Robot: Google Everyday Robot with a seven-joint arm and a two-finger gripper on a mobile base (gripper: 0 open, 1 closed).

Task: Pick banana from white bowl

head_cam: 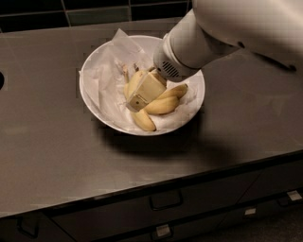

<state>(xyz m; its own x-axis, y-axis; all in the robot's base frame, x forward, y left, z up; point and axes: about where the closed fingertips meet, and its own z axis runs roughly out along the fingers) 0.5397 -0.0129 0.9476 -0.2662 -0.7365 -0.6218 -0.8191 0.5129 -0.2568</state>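
Note:
The wide white bowl [94,92] with crumpled paper lining stands on the dark counter and holds three bananas. The long pale banana [133,84] lies on the left of the bunch, its stem pointing to the back and its far end [143,121] toward the bowl's front rim. Two shorter, deeper-yellow bananas [163,105] lie to its right. My gripper [144,93] reaches down over the bowl from the upper right and hovers right above the long banana's middle, covering it. My white arm [199,42] hides the bowl's back right rim.
The dark counter [57,160] stretches around the bowl, with its front edge above dark drawers with handles [165,201]. A dark tiled wall [71,12] runs along the back. A dark round opening [1,80] shows at the left edge.

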